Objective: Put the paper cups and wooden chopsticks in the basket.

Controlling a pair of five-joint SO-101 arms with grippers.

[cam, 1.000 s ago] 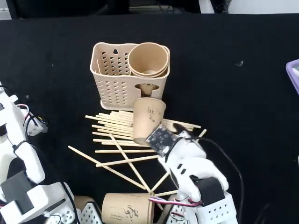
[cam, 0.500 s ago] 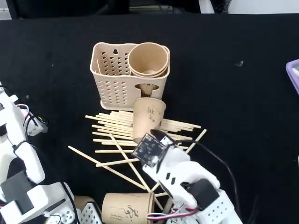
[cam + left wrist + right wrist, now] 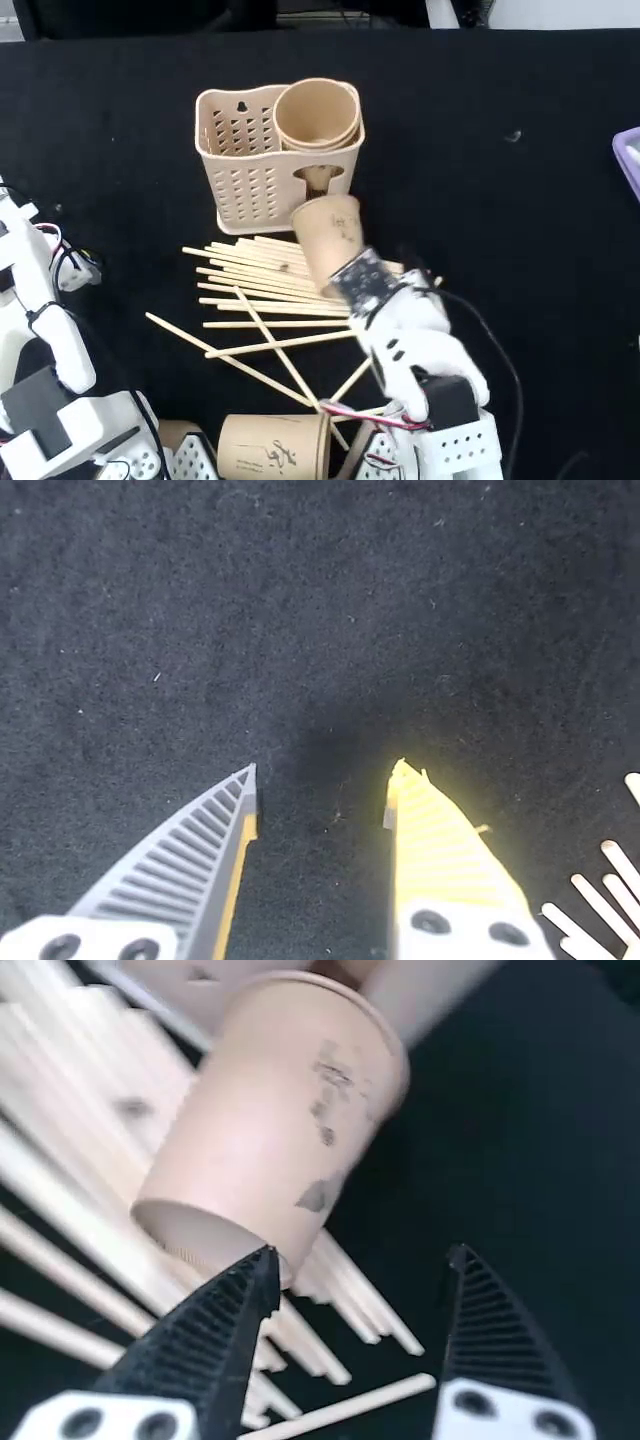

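Note:
A beige slotted basket point(image 3: 250, 160) stands upright on the black cloth, with stacked paper cups point(image 3: 317, 115) in its right compartment. Just in front of it a loose paper cup point(image 3: 330, 238) lies tilted across the wooden chopsticks point(image 3: 255, 285). My right arm point(image 3: 415, 345) comes up to that cup's base. In the right wrist view the right gripper point(image 3: 365, 1260) is open, the cup point(image 3: 270, 1140) resting against one finger point(image 3: 235, 1310) and outside the gap. Another cup point(image 3: 272, 448) lies near the front edge. My left gripper point(image 3: 325, 775) is open over bare cloth beside chopstick ends point(image 3: 605, 880).
The left arm point(image 3: 40, 350) sits along the left edge. A purple object point(image 3: 630, 155) pokes in at the right edge. Black cloth to the right of the basket and behind it is bare.
The right arm swung left, then right and forward toward the basket. The loose cup turned, its base shifting right. The basket slid slightly away. The left arm kept still.

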